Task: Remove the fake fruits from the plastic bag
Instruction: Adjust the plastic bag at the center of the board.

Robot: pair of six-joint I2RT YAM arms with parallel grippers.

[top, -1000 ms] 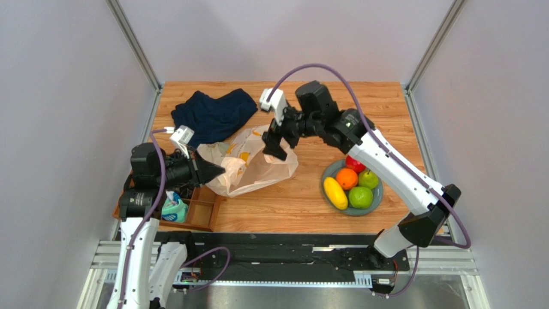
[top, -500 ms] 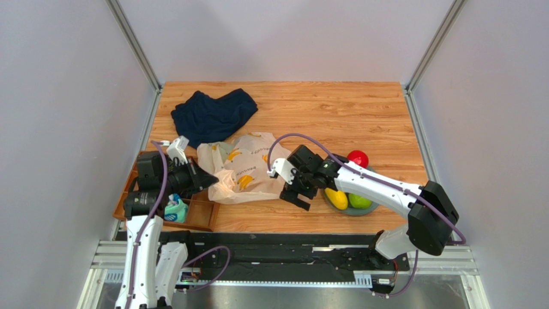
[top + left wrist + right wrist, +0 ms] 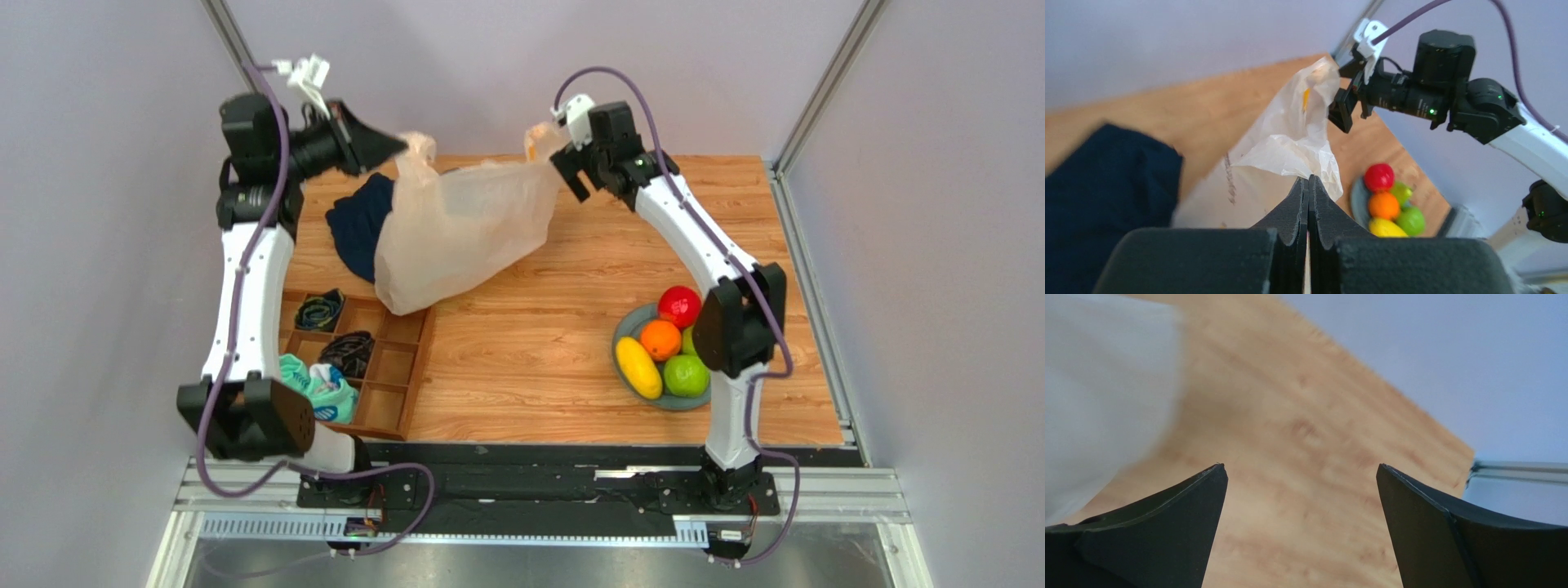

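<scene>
**Bag lifted off the table**

Half a second ago the left gripper was lower and the right one higher. The left gripper (image 3: 390,143), far up-left of the plate (image 3: 620,333), is clamped tight on the plastic bag (image 3: 460,233), which hangs below it. The right gripper (image 3: 570,165), beyond the plate, gapes wide and holds nothing, beside the bag's corner. The fake fruits (image 3: 662,349) fill the plate.

plastic bag (image 3: 460,233) film too cloudy, contents unreadable. It covers the right part of the navy cloth (image 3: 356,230). right arm (image 3: 736,325) elbow hides the bowl (image 3: 628,331) right rim. Right wrist view: bag is a blurred white smear, cut off at the left edge; contact with right claw (image 3: 1300,468) can't tell.
</scene>
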